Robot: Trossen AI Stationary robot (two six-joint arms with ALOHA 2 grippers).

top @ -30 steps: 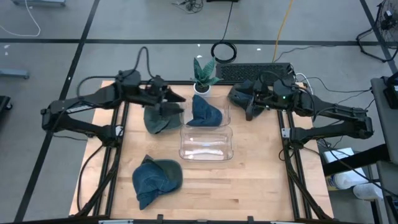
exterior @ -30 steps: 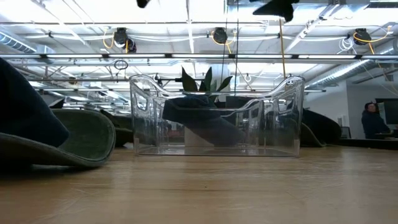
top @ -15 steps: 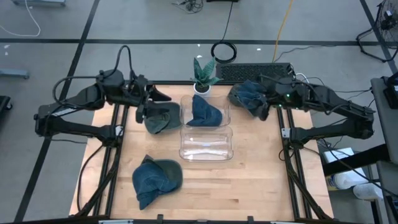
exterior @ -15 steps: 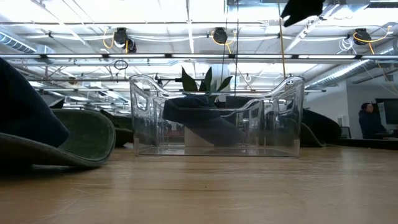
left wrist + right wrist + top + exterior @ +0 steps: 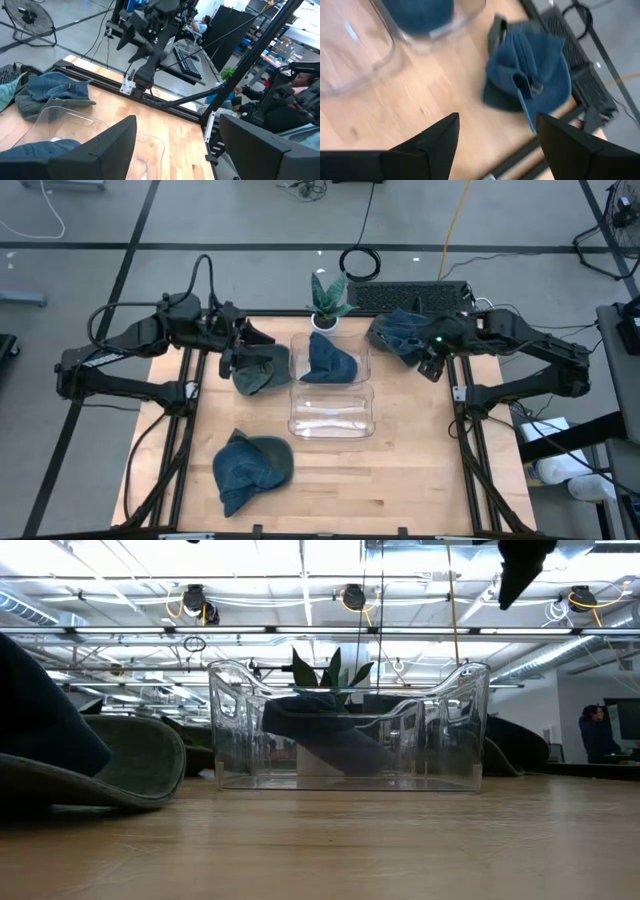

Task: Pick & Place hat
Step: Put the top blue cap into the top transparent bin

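Inspector: High view shows two clear bins [image 5: 331,420] mid-table; the far one holds a blue hat [image 5: 330,361]. Three hats lie loose: an olive hat [image 5: 258,370] just left of the bins, a near denim hat [image 5: 250,467], and a far-right denim hat [image 5: 398,332].

Assessor: And the tools?

Inspector: The right gripper [image 5: 432,363] hangs beside the far-right denim hat, fingers spread, holding nothing. The left gripper [image 5: 236,346] sits by the olive hat, likewise spread and empty.

Assessor: Step in hand?

Inspector: Judged an approach. Next the right gripper must descend onto its hat and close.
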